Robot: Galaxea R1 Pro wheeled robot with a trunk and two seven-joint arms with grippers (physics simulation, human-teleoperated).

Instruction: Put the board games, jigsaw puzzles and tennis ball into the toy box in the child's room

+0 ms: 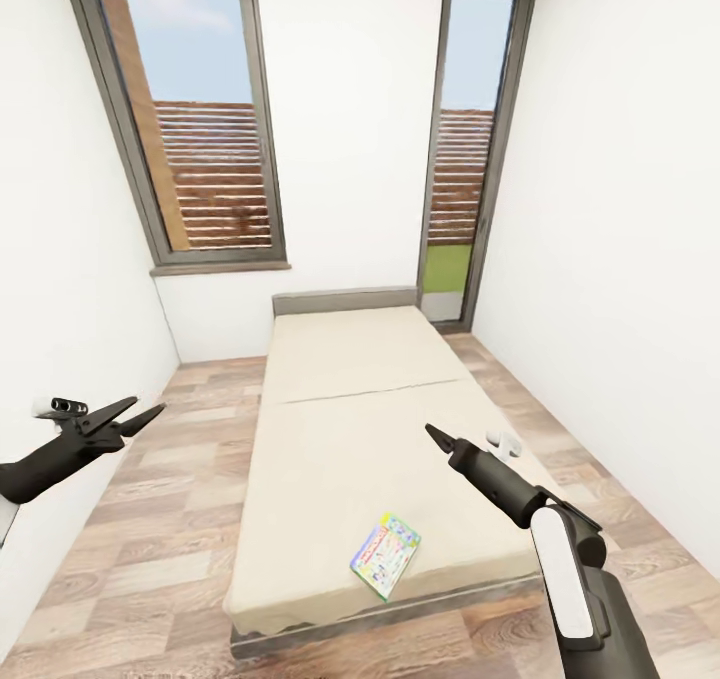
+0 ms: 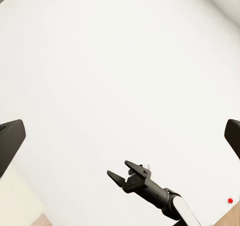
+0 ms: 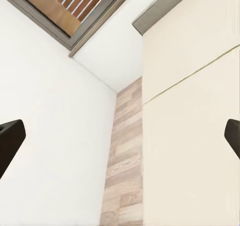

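Observation:
The bed (image 1: 350, 429), with its plain cream cover, fills the middle of the child's room. One board game (image 1: 385, 556), a thin box with a blue cartoon cover, lies flat on the bed near its foot, right of centre. My right gripper (image 1: 432, 429) hovers open above the bed, a little beyond and to the right of the game, and it is also seen as the right gripper (image 2: 117, 168). My left gripper (image 1: 148, 405) is open over the floor left of the bed, holding nothing. The table, toy box, jigsaw puzzles and tennis ball are out of view.
White walls close in on both sides. A tall window (image 1: 205, 119) is at the back left and a glass door (image 1: 465, 149) at the back right. Strips of wood-plank floor (image 1: 180, 489) run along both sides of the bed, the left strip wider.

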